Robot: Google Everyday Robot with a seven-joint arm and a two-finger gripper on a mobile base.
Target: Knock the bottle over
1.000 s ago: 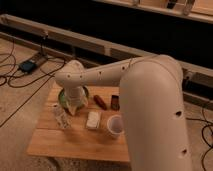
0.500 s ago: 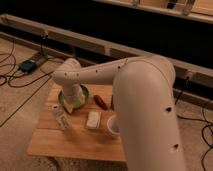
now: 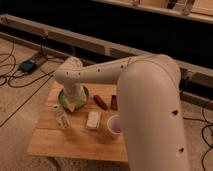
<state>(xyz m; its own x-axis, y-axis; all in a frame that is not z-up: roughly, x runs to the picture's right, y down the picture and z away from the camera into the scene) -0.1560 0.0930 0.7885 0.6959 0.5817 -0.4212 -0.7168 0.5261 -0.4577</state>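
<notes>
The bottle [image 3: 61,119] is a small slim whitish bottle standing near the left front of the wooden table [image 3: 75,142]. My gripper [image 3: 75,104] hangs down from the white arm's wrist [image 3: 70,76], over a green bowl [image 3: 63,98]. It is just behind and to the right of the bottle, a short way apart from it. The big white arm [image 3: 150,100] fills the right foreground and hides the table's right side.
A flat white block [image 3: 93,120] lies right of the bottle and a white cup [image 3: 114,125] stands right of that. A reddish-brown object [image 3: 100,102] and a dark object [image 3: 114,102] lie behind them. Cables and a blue box [image 3: 27,65] lie on the floor to the left.
The wrist and gripper have shifted a little to the left over the green bowl. The bottle stands where it was.
</notes>
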